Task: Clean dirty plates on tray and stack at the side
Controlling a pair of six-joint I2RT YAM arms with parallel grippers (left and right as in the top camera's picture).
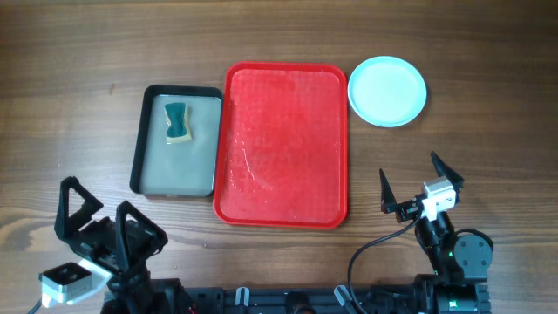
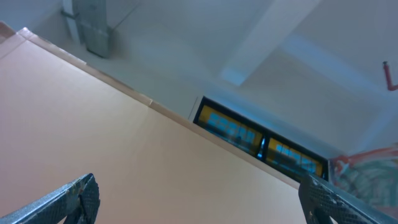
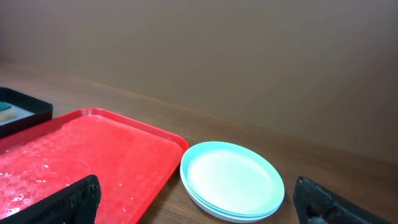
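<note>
The plates (image 1: 387,91) sit in one pale mint-blue stack on the table, right of the tray's far right corner; the stack also shows in the right wrist view (image 3: 232,179). The red tray (image 1: 283,144) lies in the middle with a wet sheen and holds no plates; its right part shows in the right wrist view (image 3: 93,158). My right gripper (image 1: 421,186) is open and empty near the front right, well short of the plates, fingers at the frame's lower corners (image 3: 199,202). My left gripper (image 1: 98,218) is open and empty at the front left, pointing up at the room (image 2: 199,202).
A black tray with a grey inside (image 1: 177,139) lies left of the red tray, touching it, with a teal and yellow sponge (image 1: 178,121) in its far part. A brown wall stands behind the table.
</note>
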